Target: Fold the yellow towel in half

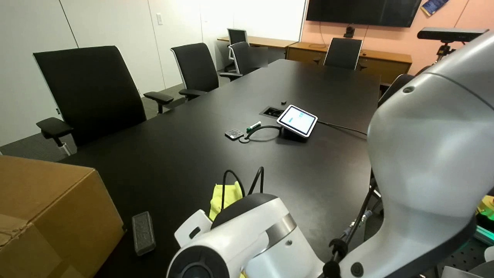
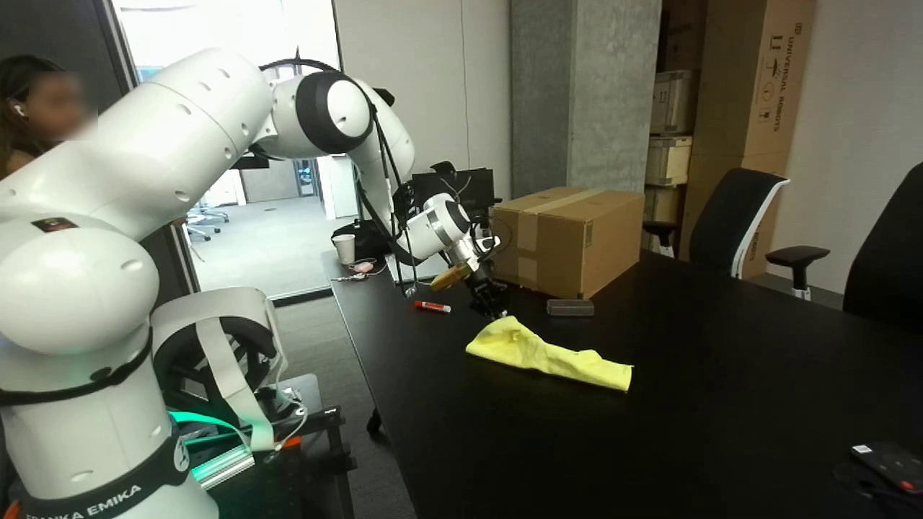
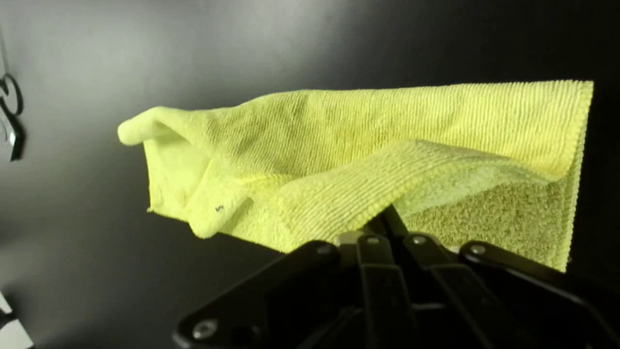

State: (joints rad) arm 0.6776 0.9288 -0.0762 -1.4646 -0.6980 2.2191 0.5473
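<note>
1. Holds the gripper (image 3: 389, 218) low over the black table (image 2: 685, 447), right at an edge of the yellow towel (image 3: 339, 121).
2. Has 2 fingers (image 3: 399, 225) set close together, a narrow claw, with tips partly covered by a raised flap of the towel in the wrist view. Cannot tell whether pinching cloth or only reaching beneath it.
3. Has the towel folded over on itself unevenly, ribbed layer on top, nubbier layer showing beneath at lower right in the wrist view.
4. In an exterior view, shows the towel (image 2: 548, 357) peaked at the gripper and stretching off along the table.
5. In an exterior view, hides most of the towel (image 1: 230, 195) behind the robot arm (image 1: 247, 227).
6. In both exterior views, shows a cardboard box (image 2: 548, 245) on the table, a dark oblong block (image 2: 570, 308) near it.
7. In an exterior view, shows a red marker (image 2: 433, 307) lying near the gripper.
</note>
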